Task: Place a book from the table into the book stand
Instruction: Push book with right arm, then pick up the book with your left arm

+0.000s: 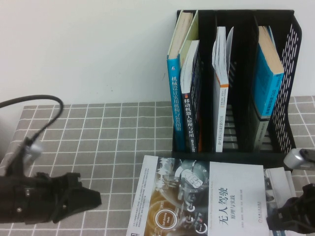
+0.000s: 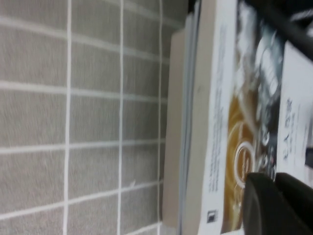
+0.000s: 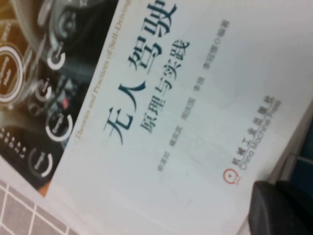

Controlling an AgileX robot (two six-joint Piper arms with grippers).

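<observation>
A white book with a car-dashboard picture lies flat at the table's front, on top of a small stack. It also shows in the left wrist view and the right wrist view. The black book stand stands behind it at the back right and holds several upright books. My left gripper is low over the table, left of the book and apart from it; its fingers are together. My right gripper is at the book's right edge, with its fingers together and holding nothing.
A grey checked cloth covers the table. In the stand are a teal book, a dark book, a white book and a blue book. A black cable loops at the far left.
</observation>
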